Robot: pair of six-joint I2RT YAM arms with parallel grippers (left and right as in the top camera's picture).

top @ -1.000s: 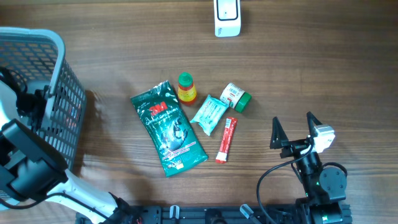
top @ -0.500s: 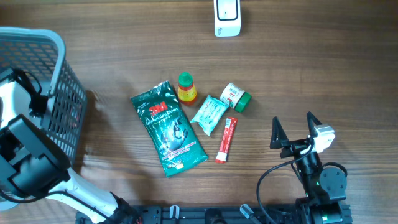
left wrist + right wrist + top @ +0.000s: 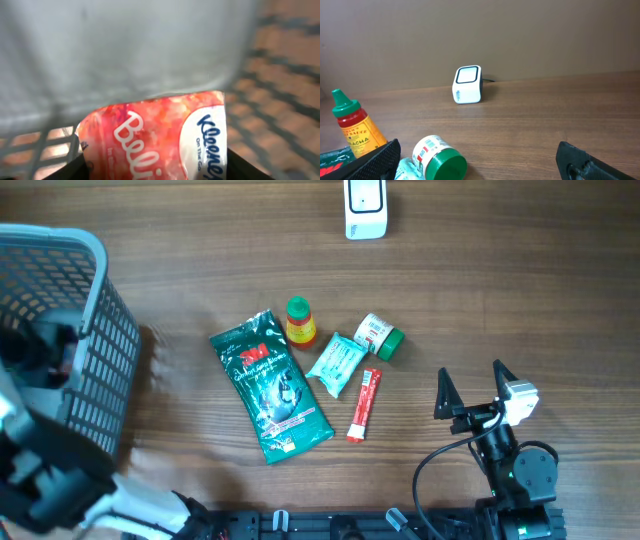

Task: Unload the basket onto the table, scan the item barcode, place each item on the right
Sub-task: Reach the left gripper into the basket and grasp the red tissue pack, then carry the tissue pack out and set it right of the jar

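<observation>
Since a second ago my left arm has shifted inside the basket [image 3: 95, 250] and shows blurred from overhead, so it is still travelling; nothing on the surface [image 3: 200, 280] has moved, and my right arm has not moved either. My left fingers [image 3: 70, 172] have been drawing in and now flank a pink tissue pack [image 3: 160, 135], which is held between them, off the basket floor. The wrist view is smeared, but the fingers already bear on its edges. My right fingers [image 3: 375, 162] are spread wide with nothing between them, parked at the near edge of the surface. Judgement: the pack is the item being picked for scanning, and the grasp is made, with the lift in progress. The scanner [image 3: 365, 208] stands at the far edge, well apart from the basket, so a lift over the rim and a long carry remain. The green pouch [image 3: 272, 385], sauce bottle [image 3: 300, 321] and small jar [image 3: 380, 335] lie between the two. Risk: the soft wrapper may slip or crumple. No barcode is visible on the upper face.
</observation>
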